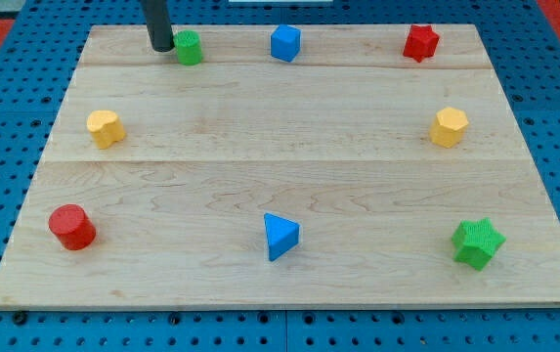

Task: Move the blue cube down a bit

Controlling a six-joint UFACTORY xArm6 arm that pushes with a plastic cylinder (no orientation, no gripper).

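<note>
The blue cube [284, 43] sits near the top edge of the bench [260, 147], about midway across, resting flat and apart from every other block. My tip [161, 48] is down on the bench well to the view's left of it, just beside the green cylinder [189, 47], which lies between the tip and the cube. The arm ends in a plain rod with no jaws, so there is nothing to open or close.

The cube is bright blue with one corner turned toward the camera. Below it the wood is bare as far as the blue triangular block [280, 236] near the bottom edge. A red star [420, 42] lies in the top right corner.
</note>
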